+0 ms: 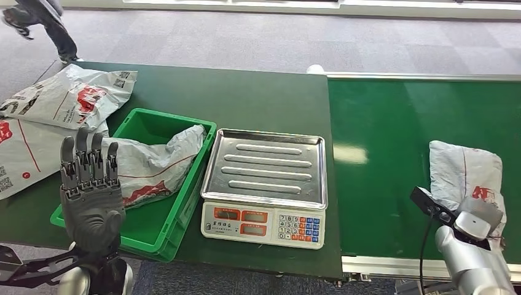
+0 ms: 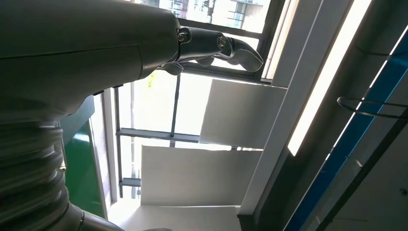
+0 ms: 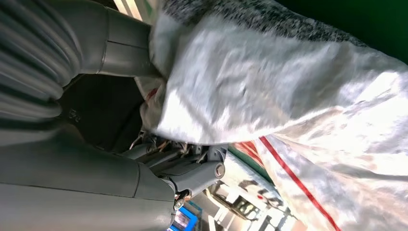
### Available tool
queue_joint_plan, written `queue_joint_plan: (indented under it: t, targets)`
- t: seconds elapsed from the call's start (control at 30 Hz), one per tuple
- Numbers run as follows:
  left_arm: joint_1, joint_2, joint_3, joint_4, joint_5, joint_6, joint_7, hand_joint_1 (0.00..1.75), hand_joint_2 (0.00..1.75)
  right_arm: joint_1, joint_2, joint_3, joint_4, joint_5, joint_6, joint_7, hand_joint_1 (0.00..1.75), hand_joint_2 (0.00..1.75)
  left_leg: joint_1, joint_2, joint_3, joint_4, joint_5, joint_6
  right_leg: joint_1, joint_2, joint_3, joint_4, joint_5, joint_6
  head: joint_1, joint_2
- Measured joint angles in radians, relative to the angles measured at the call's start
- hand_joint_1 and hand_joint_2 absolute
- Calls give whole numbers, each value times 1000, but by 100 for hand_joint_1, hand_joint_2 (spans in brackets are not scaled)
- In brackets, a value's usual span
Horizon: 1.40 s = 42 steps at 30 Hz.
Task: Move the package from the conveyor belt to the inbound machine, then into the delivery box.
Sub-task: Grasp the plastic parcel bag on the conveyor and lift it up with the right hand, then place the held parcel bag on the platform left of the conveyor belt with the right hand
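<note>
A grey-white plastic package (image 1: pixel 465 174) with red print lies on the green conveyor belt (image 1: pixel 393 160) at the right. My right hand (image 1: pixel 477 222) is at its near edge, mostly hidden under the wrist. In the right wrist view the package (image 3: pixel 288 96) sits between the thumb (image 3: pixel 125 45) and the fingers (image 3: pixel 197 173), and the hand grips that edge. The inbound machine, a scale with a bare steel tray (image 1: pixel 265 167), stands mid-table. The green delivery box (image 1: pixel 161 124) is to its left. My left hand (image 1: pixel 91 190) is raised in front of the box, fingers straight and apart, holding nothing.
One grey package (image 1: pixel 153 163) lies in the delivery box. Two more packages (image 1: pixel 74 95) (image 1: pixel 21 150) lie on the dark green table (image 1: pixel 258 98) at the far left. A person's legs (image 1: pixel 43 24) cross the carpet at the top left.
</note>
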Motion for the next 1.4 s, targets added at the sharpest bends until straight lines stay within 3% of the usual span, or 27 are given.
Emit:
queue_joint_plan:
  t: [0.33,0.5,0.57,0.67,0.73,0.8,0.9,1.03,1.4]
  targets:
    - [3,2,0,-28,2,14,9,0,175,301,97,-85,-498,0,104,-26,175,175,0,-3,-1,0,-1,0,0,-3,0,0,-2,0,0,0]
    - [3,3,0,-41,1,19,11,0,175,363,122,-94,-653,0,109,-9,175,175,0,0,0,0,-1,1,0,-1,0,0,-2,0,0,0]
    - [3,3,1,-44,1,24,11,0,175,374,124,-94,-690,0,62,23,175,175,0,0,0,0,-1,1,-1,-1,0,0,-2,0,0,0]
    - [3,3,1,-47,4,28,13,0,175,383,88,-59,-762,0,-105,159,175,175,-1,0,0,0,-1,1,-2,-1,0,0,-1,1,0,0]
    - [2,3,1,-46,8,27,13,0,175,385,24,-9,-833,1,-235,255,175,175,-3,0,0,0,-1,1,-3,-1,0,0,-1,1,0,0]
    - [-2,3,0,-38,11,25,11,0,175,378,-60,45,-918,2,-353,293,175,175,-3,1,0,0,-1,1,-4,1,-1,0,-1,1,0,0]
    - [-24,4,-7,-6,12,27,-1,0,175,329,-153,90,-1028,3,-478,234,175,175,-4,2,1,0,-1,1,-4,2,0,0,-1,2,0,0]
    - [-59,7,-26,37,12,32,-14,0,175,245,-169,101,-1085,2,-550,46,175,175,-3,4,3,0,-1,2,-3,4,1,0,0,2,0,0]
    - [-84,7,-34,80,13,32,-17,0,175,198,-169,113,-1117,0,-555,24,175,175,-3,3,2,0,-1,3,-3,3,1,0,0,2,0,0]
